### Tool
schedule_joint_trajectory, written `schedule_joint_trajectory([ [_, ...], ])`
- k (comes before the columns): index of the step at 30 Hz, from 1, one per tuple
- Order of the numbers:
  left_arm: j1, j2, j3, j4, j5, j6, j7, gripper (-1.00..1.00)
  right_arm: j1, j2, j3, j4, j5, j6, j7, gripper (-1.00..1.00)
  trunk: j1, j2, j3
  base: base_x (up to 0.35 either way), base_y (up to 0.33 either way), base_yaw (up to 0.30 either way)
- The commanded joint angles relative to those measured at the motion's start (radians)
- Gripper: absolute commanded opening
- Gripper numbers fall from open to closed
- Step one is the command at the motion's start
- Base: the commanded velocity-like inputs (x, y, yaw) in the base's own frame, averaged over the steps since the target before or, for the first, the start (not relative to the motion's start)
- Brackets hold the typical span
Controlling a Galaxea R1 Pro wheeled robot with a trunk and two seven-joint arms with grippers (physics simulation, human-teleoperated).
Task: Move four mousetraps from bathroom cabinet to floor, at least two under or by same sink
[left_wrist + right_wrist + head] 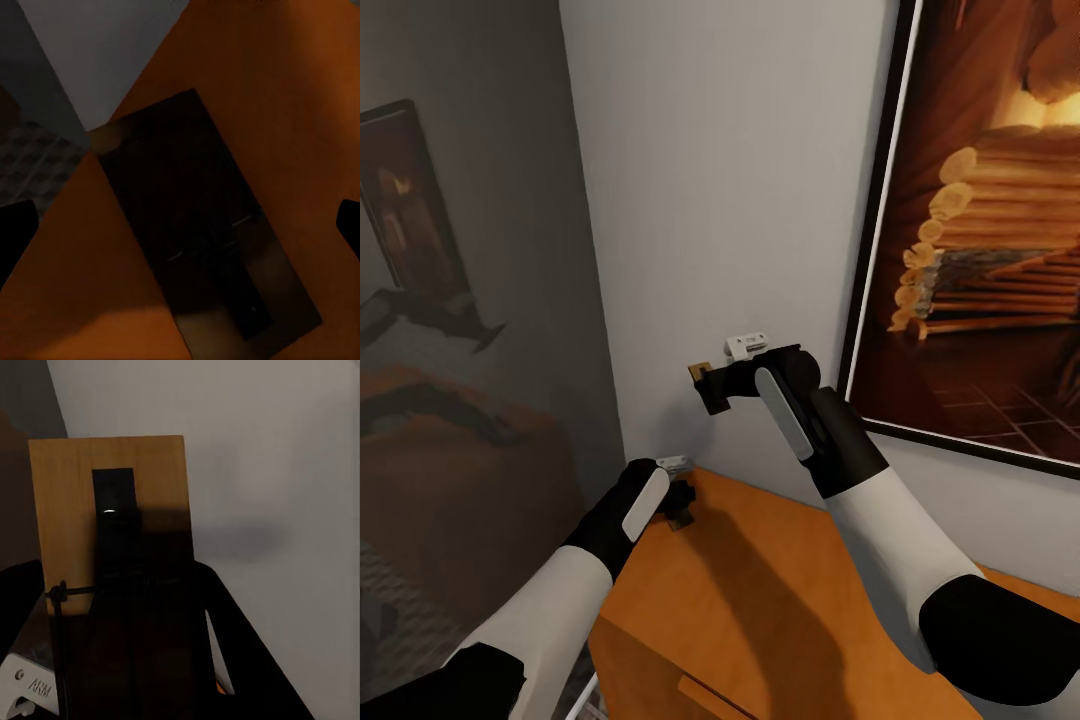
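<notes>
A: Report the position of the right gripper (pixel 705 385).

B: It is raised above the cabinet (pixel 780 590), close to the white wall (pixel 710 200). Its jaws are pinching one mousetrap (pixel 700 371). In the right wrist view this trap (pixel 112 532) stands up between the dark fingers (pixel 240 652), tan wood face toward the camera, with a dark plate and a wire bar across it.

A: And the left gripper (pixel 678 505)?

B: It is low at the far left corner of the cabinet top, which serves as the worktop. In the left wrist view the two fingertips (pixel 15 232) are spread well apart, one at each side of the picture. A second mousetrap (pixel 202 240) lies flat on the orange-brown surface (pixel 285 97) between them. No contact between fingertips and trap is visible.

A: Orientation of that second trap?

B: It lies at an angle to the worktop edge, one end near the corner. It is in deep shadow, so the mechanism is hard to make out.

A: What surrounds the cabinet?

B: A dark-framed picture (pixel 980 220) hangs on the wall behind the right arm. A grey panel (pixel 460 300) stands left of the wall corner. The bathroom floor (pixel 37 161), with its cube pattern, shows past the corner of the cabinet in the left wrist view.

A: Any drawer detail?

B: A handle (pixel 705 695) shows on the cabinet front at the lower edge of the head view.
</notes>
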Motion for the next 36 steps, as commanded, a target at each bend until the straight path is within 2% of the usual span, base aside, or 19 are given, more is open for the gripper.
schedule_joint_trajectory([
  [1, -0.001, 0.000, -0.001, -0.001, 0.010, 0.002, 0.010, 1.00, -0.001, 0.000, 0.001, -0.001, -0.007, 0.004, -0.007, -1.00, 0.000, -0.001, -0.001, 0.000, 0.000, 0.000],
  [18, -0.001, 0.000, -0.006, -0.001, 0.008, 0.000, 0.011, 1.00, 0.000, 0.000, 0.001, 0.002, -0.008, 0.004, -0.007, -1.00, 0.000, -0.001, -0.001, 0.000, -0.002, 0.000],
  [36, -0.001, 0.000, -0.005, -0.001, 0.008, 0.000, 0.012, 1.00, -0.001, 0.000, 0.001, 0.002, -0.008, 0.004, -0.007, -1.00, 0.000, -0.001, -0.001, 0.000, -0.066, 0.000],
])
